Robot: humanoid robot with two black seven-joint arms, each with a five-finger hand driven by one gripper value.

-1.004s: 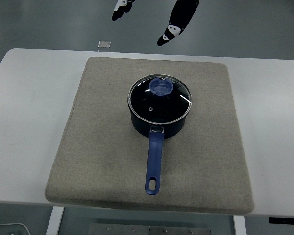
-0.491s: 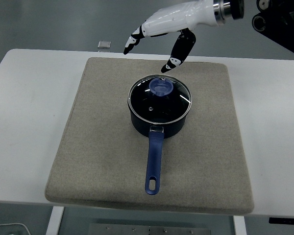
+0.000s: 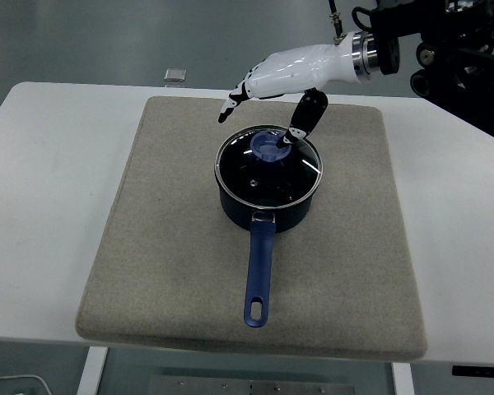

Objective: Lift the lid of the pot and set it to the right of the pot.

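A dark blue pot stands in the middle of a beige mat, its long blue handle pointing toward the near edge. A glass lid with a blue knob sits on the pot. My right hand, white with black fingertips, reaches in from the upper right and hovers just above and behind the lid. Its fingers are spread, and the thumb tip hangs right beside the knob. The hand holds nothing. My left hand does not show.
The mat lies on a white table. A small grey square object rests near the table's far edge. The black right arm fills the upper right corner. Bare mat lies to the right of the pot.
My right hand has come down and forward from the picture's top toward the lid. Its thumb now hangs next to the knob. Pot and lid have not moved.
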